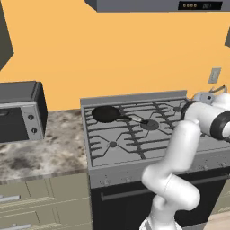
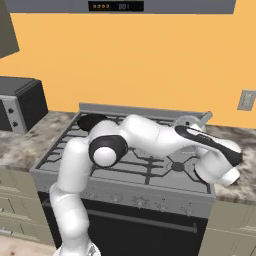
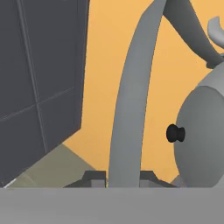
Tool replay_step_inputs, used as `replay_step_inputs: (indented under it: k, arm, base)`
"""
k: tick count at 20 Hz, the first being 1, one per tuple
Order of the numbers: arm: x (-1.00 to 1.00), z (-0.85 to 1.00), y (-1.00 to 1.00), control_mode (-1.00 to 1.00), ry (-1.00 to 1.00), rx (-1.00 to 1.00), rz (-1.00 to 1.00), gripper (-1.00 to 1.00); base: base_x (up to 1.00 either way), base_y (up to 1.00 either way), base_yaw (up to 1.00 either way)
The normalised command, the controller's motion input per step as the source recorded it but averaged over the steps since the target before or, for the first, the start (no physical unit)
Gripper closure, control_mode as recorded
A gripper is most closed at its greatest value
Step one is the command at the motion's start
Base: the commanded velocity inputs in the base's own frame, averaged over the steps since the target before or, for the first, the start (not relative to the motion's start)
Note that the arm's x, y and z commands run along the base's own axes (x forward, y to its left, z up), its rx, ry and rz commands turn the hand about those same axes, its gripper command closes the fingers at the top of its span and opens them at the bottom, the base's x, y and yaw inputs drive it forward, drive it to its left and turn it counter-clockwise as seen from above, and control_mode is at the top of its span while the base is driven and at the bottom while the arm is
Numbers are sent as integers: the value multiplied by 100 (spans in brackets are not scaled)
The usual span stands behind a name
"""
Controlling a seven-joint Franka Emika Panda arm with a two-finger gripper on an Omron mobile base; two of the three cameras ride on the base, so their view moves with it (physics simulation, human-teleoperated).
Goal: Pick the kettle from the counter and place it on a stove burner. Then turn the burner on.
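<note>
Orange wall behind, grey range hood (image 2: 120,6) up top, grey stove top (image 1: 134,134) set into the speckled stone bench (image 1: 40,150) with beige drawer fronts below. Microwave (image 1: 20,110) sits on the bench left of the stove. Black frying pan (image 1: 106,114) is on the rear-left grate, its handle pointing right toward the middle of the cooktop. Stove burner (image 1: 150,125) caps sit under star-shaped grate bars, several alike. White arm rises in front of the oven door, elbow bent up, then the forearm runs right across the cooktop to the stove's far right edge; in the right base view the wrist folds down over the right-hand bench (image 2: 240,175). Kettle (image 2: 188,122) is at the rear right, by the back right corner of the stove, partly hidden behind the wrist, thin handle angled up and to the right; can't tell whether it rests on the bench or is lifted. Hand view: pincer (image 3: 119,180) fingertips sit on either side of the kettle's curved grey handle (image 3: 131,96), closed onto it, with the kettle lid and its black knob (image 3: 175,133) just to the right. Wall outlet (image 2: 246,100) on the wall right of the kettle.
</note>
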Motion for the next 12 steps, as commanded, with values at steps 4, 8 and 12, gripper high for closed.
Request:
replay_step_inputs:
  k: [4,8,12]
  arm:
    - [-10,8,51,-100,-25,4,0,100]
    - [0,3,0,-100,0,0,-1,100]
    - [0,17,0,-100,27,0,-17,100]
  base:
    - [0,0,0]
    - [0,0,0]
    - [0,0,0]
